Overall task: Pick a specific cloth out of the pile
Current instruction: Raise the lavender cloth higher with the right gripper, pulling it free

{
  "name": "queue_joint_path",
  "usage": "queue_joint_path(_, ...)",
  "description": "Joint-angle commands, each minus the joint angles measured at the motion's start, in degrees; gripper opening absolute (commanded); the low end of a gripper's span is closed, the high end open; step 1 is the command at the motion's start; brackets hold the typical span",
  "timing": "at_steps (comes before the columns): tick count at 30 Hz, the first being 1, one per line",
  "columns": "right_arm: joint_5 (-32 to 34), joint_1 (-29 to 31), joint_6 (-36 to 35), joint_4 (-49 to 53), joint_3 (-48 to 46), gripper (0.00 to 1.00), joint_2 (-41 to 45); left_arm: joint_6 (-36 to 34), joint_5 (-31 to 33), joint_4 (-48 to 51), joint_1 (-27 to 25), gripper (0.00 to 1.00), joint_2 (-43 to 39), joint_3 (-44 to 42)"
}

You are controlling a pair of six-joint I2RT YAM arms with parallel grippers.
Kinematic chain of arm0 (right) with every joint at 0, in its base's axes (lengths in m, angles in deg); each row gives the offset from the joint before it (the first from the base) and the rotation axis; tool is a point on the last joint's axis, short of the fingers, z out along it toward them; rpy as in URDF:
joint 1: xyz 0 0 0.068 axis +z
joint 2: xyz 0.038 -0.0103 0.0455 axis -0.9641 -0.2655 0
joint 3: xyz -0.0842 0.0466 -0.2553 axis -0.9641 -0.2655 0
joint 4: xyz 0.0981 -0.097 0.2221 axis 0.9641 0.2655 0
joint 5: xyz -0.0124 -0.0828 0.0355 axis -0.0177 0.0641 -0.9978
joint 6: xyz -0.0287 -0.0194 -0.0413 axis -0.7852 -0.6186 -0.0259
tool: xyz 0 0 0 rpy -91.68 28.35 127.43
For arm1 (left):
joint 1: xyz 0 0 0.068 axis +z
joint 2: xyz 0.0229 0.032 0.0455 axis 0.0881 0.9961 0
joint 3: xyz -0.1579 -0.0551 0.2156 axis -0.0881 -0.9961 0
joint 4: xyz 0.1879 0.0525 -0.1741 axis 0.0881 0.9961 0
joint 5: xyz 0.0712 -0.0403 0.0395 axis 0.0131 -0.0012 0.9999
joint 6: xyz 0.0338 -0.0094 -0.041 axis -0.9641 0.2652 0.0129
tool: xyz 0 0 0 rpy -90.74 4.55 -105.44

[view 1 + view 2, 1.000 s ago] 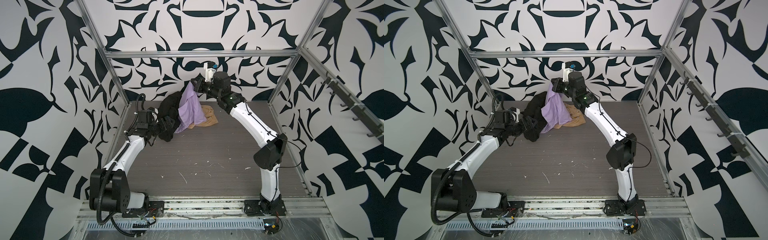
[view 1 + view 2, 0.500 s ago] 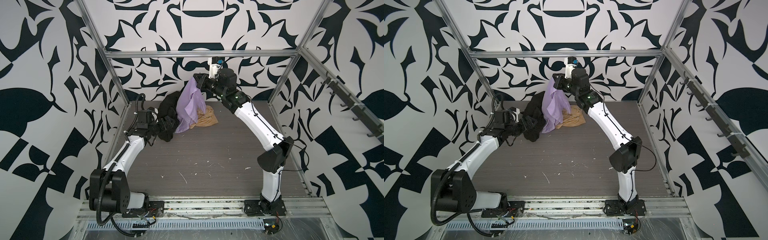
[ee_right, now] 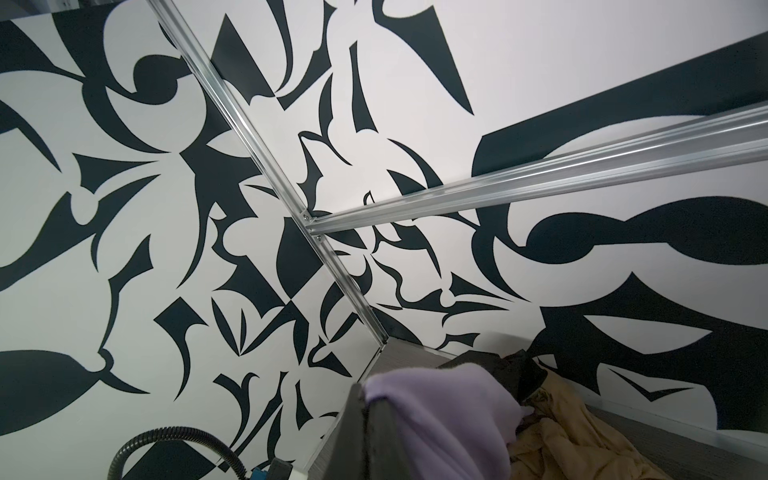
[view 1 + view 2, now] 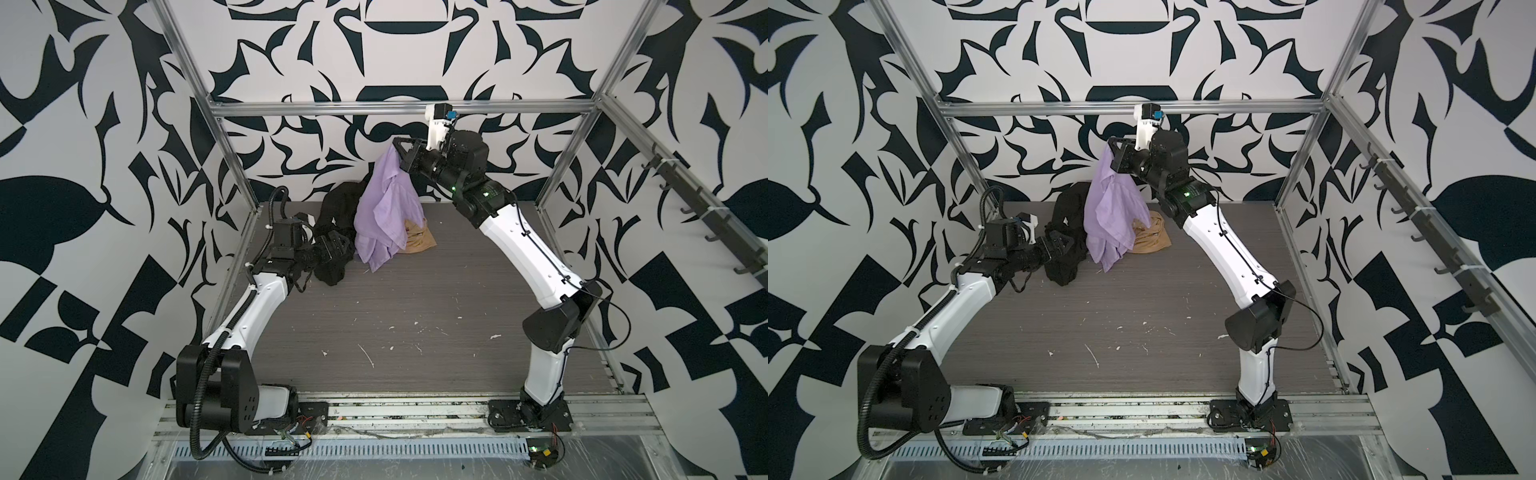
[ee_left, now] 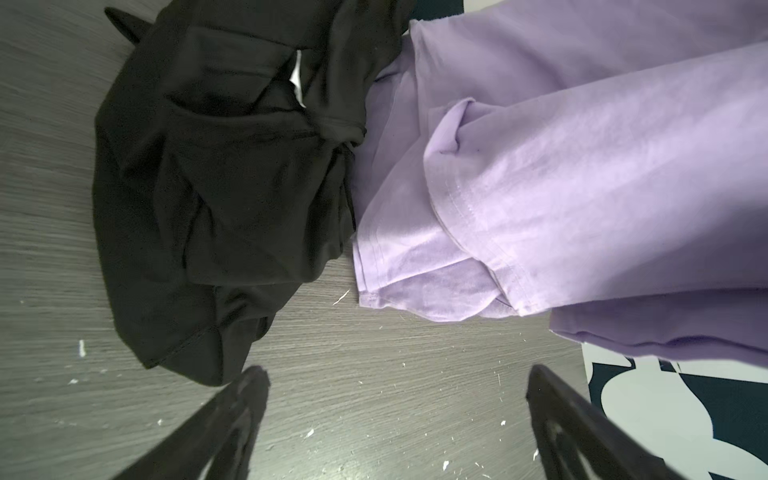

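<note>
Cloth, lavender. In both top views it hangs from my right gripper, which is raised over the table's far edge with jaws clamped on the cloth's top end. It drapes down in front of the pile. The black garment lies toward the far left corner, and the tan garment is on its other side, partly behind the cloth. Its lower hem is near the table; can't tell if it touches. My left gripper sits low at the black garment, left of the cloth.

Left wrist: my left gripper has its jaws spread wide, with only bare table between them. The black garment is crumpled just ahead of one finger. The cloth is right against it, stitched hem showing. A small white strip shows in the black folds; too small to tell whether it is a label, and nothing on it is legible.

Right wrist: my right gripper is closed, with the cloth bunching out of it. The black garment and tan garment lie beyond it on the table, by the patterned wall and the aluminium frame.
</note>
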Motion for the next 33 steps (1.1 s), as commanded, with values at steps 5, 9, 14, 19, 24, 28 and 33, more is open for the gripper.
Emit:
queue_joint_path(5,0.76,0.32,-1.5,-6.37,1.87,0.0,6.4,0.08,-0.25,0.8,0.26,1.0,-2.32,0.14)
queue_joint_path(9,0.75,0.3,-1.56,-5.77,1.85,0.0,7.73,0.1,-0.81,0.8,0.27,1.0,-2.98,0.38)
queue_joint_path(14,0.28,0.32,-1.59,-5.38,1.21,0.0,9.47,-0.08,-1.19,0.71,0.26,1.0,-3.32,0.46)
queue_joint_path(19,-0.48,0.39,-1.46,-5.39,-0.38,0.0,11.82,-0.68,-2.44,0.8,0.24,1.0,-6.32,0.85)
queue_joint_path(24,-1.93,0.5,-1.21,-5.42,-3.09,0.0,14.7,-2.2,-5.46,1.27,0.24,1.0,-8.69,0.71)
queue_joint_path(28,-3.41,0.48,-0.78,-5.39,-6.28,0.0,17.48,-3.18,-8.75,1.0,0.15,1.0,-11.12,0.11)
queue_joint_path(33,-5.93,0.52,0.07,-5.05,-9.58,0.0,20.94,-3.97,-12.62,0.46,-0.1,1.0,-14.15,0.1)
